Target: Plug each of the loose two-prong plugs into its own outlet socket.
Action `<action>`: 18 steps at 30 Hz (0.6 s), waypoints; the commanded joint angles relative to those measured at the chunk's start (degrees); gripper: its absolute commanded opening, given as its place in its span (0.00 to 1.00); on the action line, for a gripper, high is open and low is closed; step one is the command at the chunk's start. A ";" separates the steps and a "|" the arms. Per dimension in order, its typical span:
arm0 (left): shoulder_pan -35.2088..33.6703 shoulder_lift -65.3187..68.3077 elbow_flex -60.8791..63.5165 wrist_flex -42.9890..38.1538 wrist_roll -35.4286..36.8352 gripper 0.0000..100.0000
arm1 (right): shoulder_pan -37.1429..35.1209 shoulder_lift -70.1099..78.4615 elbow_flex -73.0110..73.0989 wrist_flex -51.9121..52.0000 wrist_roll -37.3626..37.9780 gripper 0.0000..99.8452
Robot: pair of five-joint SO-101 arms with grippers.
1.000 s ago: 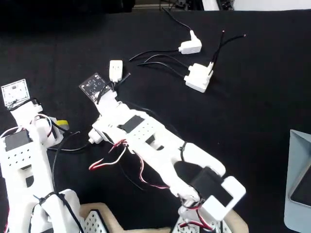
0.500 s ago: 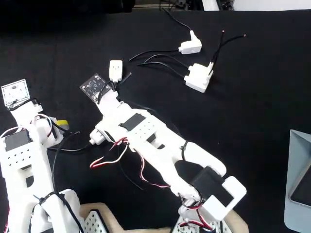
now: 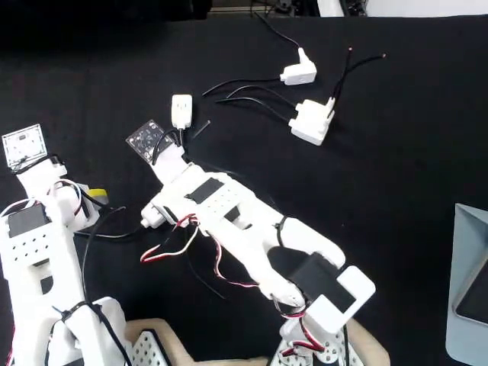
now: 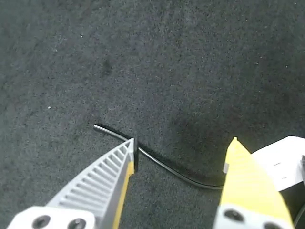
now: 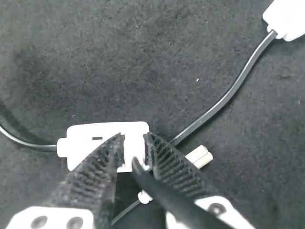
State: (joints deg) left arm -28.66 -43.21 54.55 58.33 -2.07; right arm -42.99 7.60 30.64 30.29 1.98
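Fingers (image 5: 97,179) of our right arm stand narrow and appear to pinch a small white plug at one end of the white rectangular outlet block, lying flat on the black tabletop (image 5: 143,57). Our left fingers (image 4: 245,181) gape wide, a thin black cable (image 4: 167,164) running between them. We judge this the plugging-in step; we must seat the plug's prongs in the white outlet block (image 3: 311,122) right by the fingers.

White plug (image 5: 83,143), black cord (image 5: 229,94), black cloth (image 4: 190,57); ribbed grey and yellow left fingers (image 4: 248,183).
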 commanded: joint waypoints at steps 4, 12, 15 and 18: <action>-0.57 -1.23 -0.40 -0.79 0.44 0.30 | 0.88 -0.22 0.13 -0.18 0.44 0.01; -0.57 -1.23 -0.40 -0.88 0.44 0.30 | 4.84 -14.81 0.31 0.18 -3.43 0.01; -0.57 -1.23 -0.40 -0.88 0.44 0.30 | 10.02 -18.86 0.13 -0.09 -5.89 0.01; -0.57 -1.23 -0.31 -0.88 0.44 0.30 | 16.35 -20.97 -0.84 -0.18 -9.58 0.01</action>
State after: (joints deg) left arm -28.66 -43.21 54.55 58.33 -2.07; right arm -32.62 -9.01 31.43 30.73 -4.44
